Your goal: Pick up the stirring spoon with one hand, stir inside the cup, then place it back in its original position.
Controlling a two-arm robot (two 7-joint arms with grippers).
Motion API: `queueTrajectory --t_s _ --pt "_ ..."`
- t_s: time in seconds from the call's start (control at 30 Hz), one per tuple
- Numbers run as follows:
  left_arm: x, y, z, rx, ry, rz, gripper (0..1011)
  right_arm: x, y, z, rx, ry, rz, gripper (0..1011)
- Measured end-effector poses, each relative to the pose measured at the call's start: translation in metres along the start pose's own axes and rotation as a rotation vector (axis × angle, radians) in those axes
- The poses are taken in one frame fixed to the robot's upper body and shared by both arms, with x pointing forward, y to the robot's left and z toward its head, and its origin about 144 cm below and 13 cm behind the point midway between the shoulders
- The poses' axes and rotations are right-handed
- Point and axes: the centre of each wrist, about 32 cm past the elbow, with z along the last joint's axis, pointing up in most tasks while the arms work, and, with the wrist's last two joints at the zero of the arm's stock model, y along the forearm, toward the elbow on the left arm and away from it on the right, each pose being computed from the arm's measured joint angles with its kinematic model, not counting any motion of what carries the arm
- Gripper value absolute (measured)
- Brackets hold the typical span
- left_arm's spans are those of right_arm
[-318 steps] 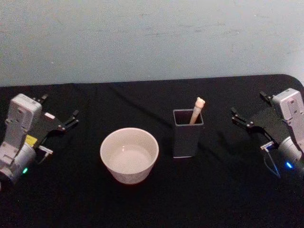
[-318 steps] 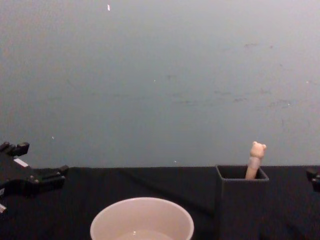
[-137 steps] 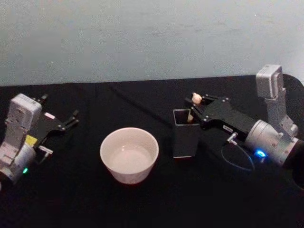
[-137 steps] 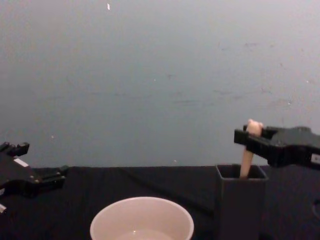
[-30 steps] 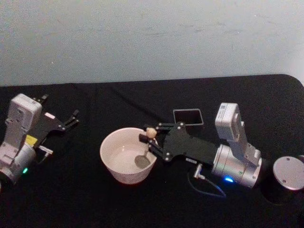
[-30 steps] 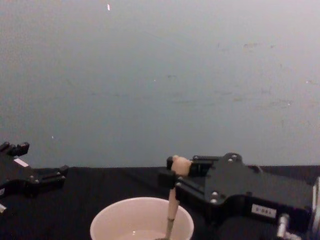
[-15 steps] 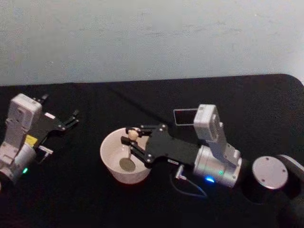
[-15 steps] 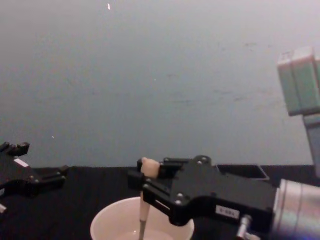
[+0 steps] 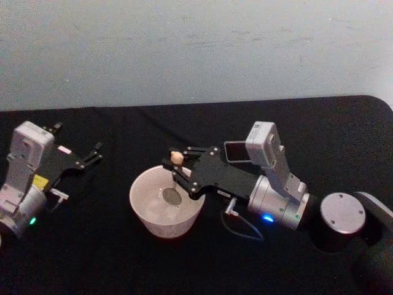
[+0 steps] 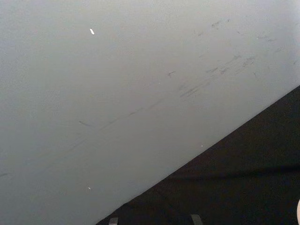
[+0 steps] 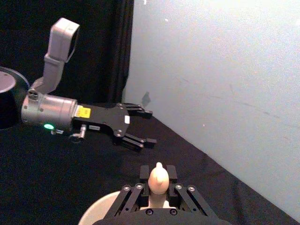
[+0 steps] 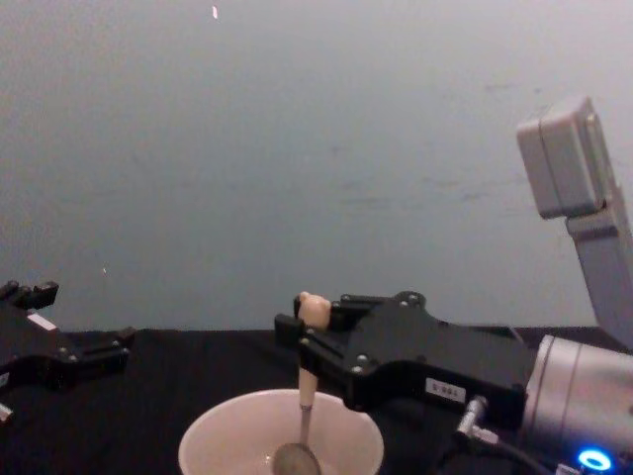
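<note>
Beige stirring spoon point(image 9: 176, 158) pinched in right jaws, tip inside cup point(image 9: 146, 220), dark holder point(image 9: 233, 152) behind; left jaws spread.

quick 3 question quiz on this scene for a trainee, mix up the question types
1. True or false: the right end effector is shut on the stirring spoon.
2. Where is the spoon's bowl end? A: down inside the cup. B: level with the cup's rim. C: well above the cup.
3. Fill in: the left end effector, resting at the robot's left side of the table, has its fingers ____.

Key: 1 true; 2 A; 3 open.
</note>
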Motion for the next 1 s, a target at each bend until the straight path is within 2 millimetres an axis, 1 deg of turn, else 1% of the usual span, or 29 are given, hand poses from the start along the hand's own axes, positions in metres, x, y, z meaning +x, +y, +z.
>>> queueTrajectory --t_s 0.37,0.63,0.83,1.0 --pt "0.0 0.0 0.0 0.0 0.0 0.0 1001 0.004 -0.013 0.001 -0.012 -0.002 -0.02 211" --pt "0.0 0.0 0.0 0.0 0.0 0.0 1001 0.0 -0.025 0.005 -0.01 0.009 0.012 211" --pt "0.0 0.0 0.0 0.0 0.0 0.0 1001 -0.005 -0.025 0.006 -0.004 0.024 0.041 211" --pt "0.0 0.0 0.0 0.0 0.0 0.0 1001 -0.012 -0.021 0.006 0.001 0.035 0.069 211"
